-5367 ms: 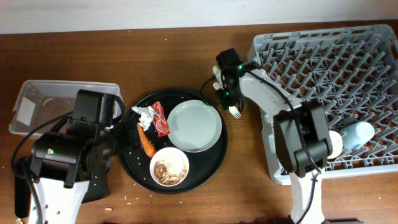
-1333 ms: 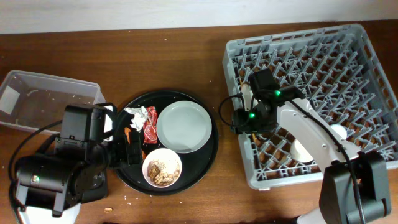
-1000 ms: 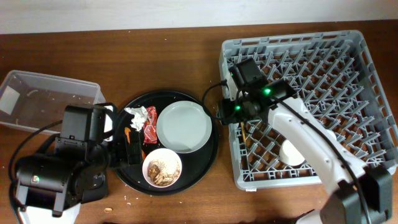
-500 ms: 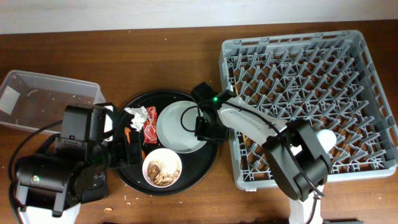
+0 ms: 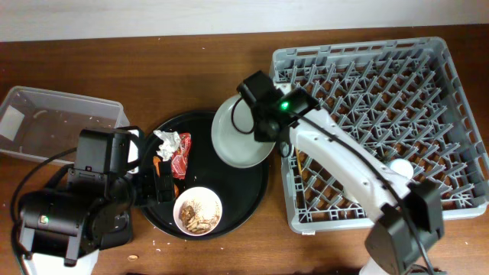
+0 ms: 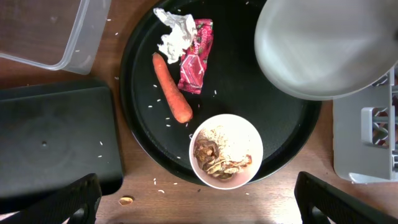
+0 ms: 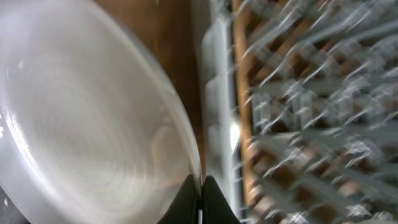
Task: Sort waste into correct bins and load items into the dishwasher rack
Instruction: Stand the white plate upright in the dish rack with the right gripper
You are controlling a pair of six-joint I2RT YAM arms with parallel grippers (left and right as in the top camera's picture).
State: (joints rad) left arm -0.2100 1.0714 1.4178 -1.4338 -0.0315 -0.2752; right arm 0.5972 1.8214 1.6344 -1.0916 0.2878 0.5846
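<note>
My right gripper (image 5: 269,128) (image 7: 200,186) is shut on the rim of the pale plate (image 5: 238,136) (image 7: 81,124) and holds it tilted above the round tray's far right edge, beside the grey dishwasher rack (image 5: 351,47) (image 7: 280,93). On the tray lie a crumpled paper ball (image 6: 175,31), a red wrapper (image 6: 196,56), a carrot (image 6: 171,87) and a white bowl (image 5: 197,210) (image 6: 226,151) of brownish scraps. My left gripper (image 6: 199,205) hangs open above the tray's left edge, holding nothing. A white cup (image 5: 397,166) sits in the rack.
The clear tub (image 5: 61,122) (image 6: 43,31) stands at the far left. The shallow black tray (image 6: 56,137) lies beside the round black tray (image 5: 252,198), mostly under my left arm in the overhead view. Crumbs dot the wood near the front edge.
My right gripper came from the rack to the plate, shut on its rim and raised it off the round tray toward the rack. The left arm has moved slightly.
</note>
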